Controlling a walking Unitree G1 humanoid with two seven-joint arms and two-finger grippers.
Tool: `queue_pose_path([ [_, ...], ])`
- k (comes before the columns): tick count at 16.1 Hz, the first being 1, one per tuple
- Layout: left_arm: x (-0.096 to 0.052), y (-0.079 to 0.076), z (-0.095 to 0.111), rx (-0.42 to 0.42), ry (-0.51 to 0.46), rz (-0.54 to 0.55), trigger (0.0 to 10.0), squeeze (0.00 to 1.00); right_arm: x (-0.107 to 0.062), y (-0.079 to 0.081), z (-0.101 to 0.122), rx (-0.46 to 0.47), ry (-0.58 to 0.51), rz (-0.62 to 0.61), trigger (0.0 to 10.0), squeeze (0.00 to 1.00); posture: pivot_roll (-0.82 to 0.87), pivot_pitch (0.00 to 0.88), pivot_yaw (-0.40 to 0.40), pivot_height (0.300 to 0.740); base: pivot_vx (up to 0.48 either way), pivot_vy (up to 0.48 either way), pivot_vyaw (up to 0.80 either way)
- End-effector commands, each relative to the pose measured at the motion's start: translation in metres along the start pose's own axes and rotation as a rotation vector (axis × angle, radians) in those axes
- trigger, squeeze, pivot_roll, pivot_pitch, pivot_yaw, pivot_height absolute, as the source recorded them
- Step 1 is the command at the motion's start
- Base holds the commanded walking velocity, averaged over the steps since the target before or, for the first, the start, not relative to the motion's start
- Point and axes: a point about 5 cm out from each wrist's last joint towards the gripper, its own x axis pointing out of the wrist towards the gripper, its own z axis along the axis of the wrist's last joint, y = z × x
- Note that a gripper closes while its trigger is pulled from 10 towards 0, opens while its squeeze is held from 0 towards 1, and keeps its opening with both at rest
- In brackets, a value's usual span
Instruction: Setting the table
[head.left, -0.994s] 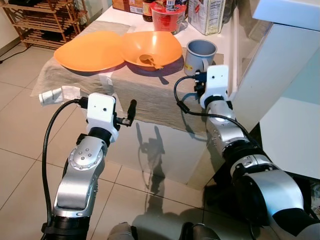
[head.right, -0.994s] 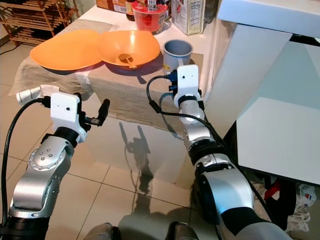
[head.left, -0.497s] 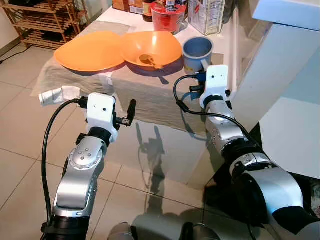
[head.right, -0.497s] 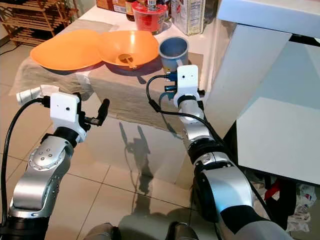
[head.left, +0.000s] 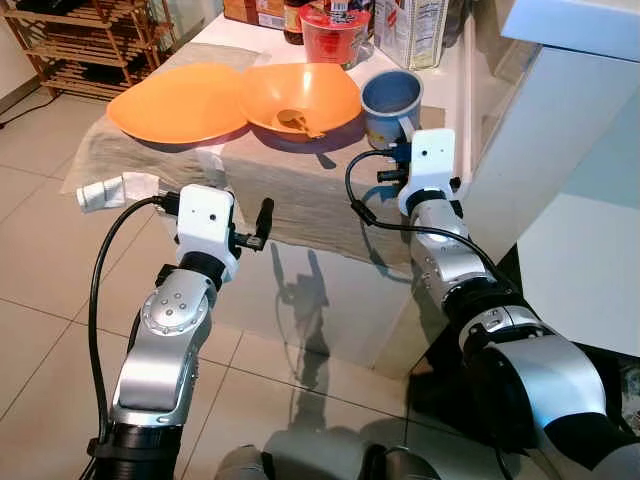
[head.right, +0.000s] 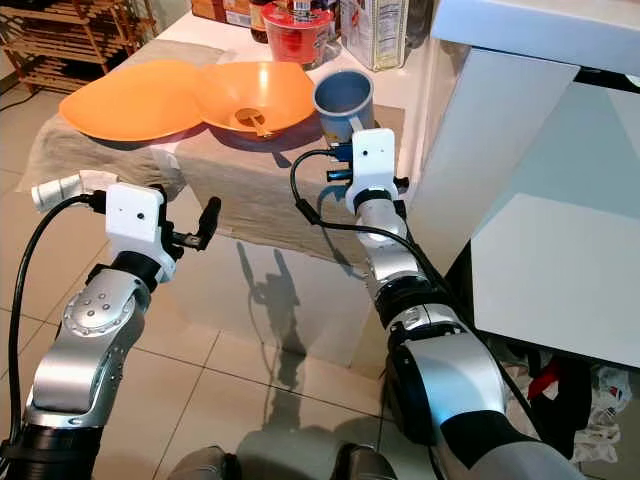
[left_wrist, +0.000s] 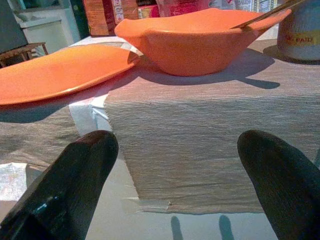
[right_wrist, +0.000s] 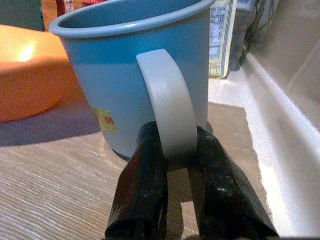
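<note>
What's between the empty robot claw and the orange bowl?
Just bare grey table runner lies between the open left tool and the orange bowl, seen in the left wrist view.

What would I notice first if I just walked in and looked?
Probably the big orange bowl and flat orange plate, side by side on the cloth-covered table. Next, the right gripper pinching the blue mug by its pale handle, right of the bowl.

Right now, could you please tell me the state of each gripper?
Left gripper: open, holding nothing.
Right gripper: shut on the blue mug by its handle.
</note>
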Motion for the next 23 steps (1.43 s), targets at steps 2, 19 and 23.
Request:
queue_pose_path([
  [2,0.004,-0.003,0.003,0.025,-0.021,-0.023,10.0,0.00,0.000,0.000,0.013,-0.025,-0.097,-0.024,0.0,0.00,0.14,0.055,0.001,0.727,0.000,0.000,0.00],
  [19,0.023,-0.035,0.001,-0.082,-0.063,-0.269,10.0,0.00,-0.120,-0.021,-0.007,-0.083,-0.194,-0.048,0.0,0.00,-0.01,0.000,0.020,0.727,0.000,0.000,0.00],
  [23,0.023,-0.038,0.003,-0.110,-0.072,-0.330,10.0,0.00,-0.149,-0.034,-0.001,-0.113,-0.195,-0.091,0.0,0.00,-0.03,0.000,0.033,0.727,0.000,0.000,0.00],
])
